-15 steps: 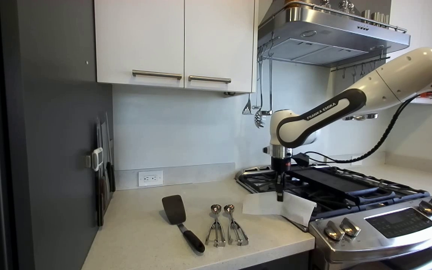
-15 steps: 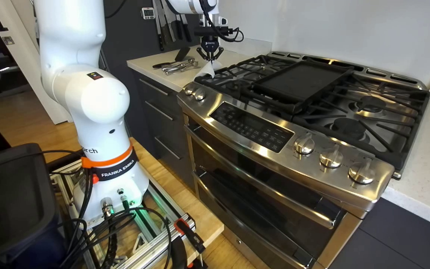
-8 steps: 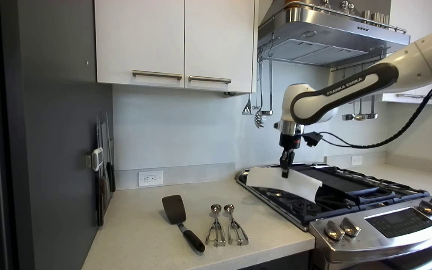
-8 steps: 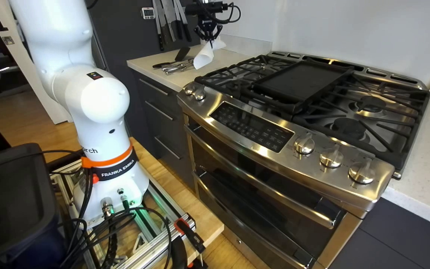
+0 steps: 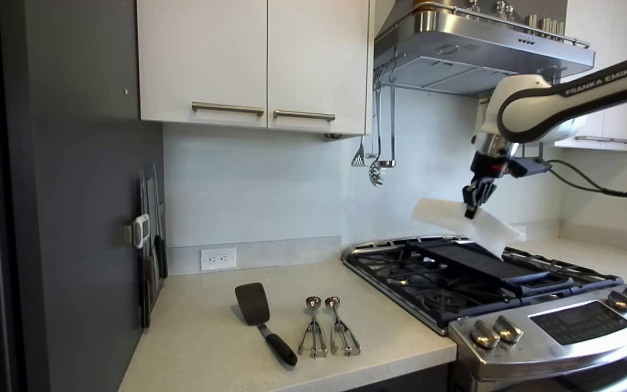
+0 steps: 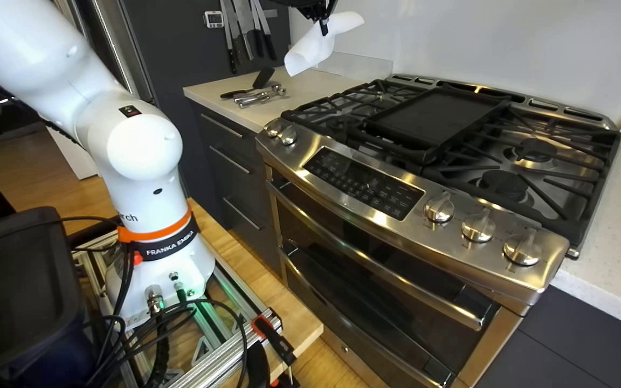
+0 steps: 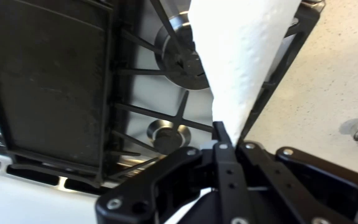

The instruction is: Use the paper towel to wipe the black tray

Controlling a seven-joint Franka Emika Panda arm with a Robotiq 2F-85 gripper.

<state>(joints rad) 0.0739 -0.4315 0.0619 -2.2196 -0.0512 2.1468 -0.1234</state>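
While the spatula [image 6: 263, 78] lies on the counter [image 6: 305, 89] at left in an exterior view, the paper towel [image 6: 310, 51] hangs in midair, pinched near its middle by the gripper [image 5: 471, 212] — fingers drawn together, ends drooping free. Next comes the barred grate [image 7: 178, 119], where a loose end could snag. Farther right, the black tray [image 6: 437, 116] lies below, not touching it; since the pinch looks narrow, hard pressing might tear the sheet loose.

tray [image 6: 437, 116] on stove [image 6: 397, 237] | towel [image 5: 490, 231] in pincer [image 5: 471, 212], off tray | spatula [image 5: 253, 306] beside scoops [image 5: 313, 320]
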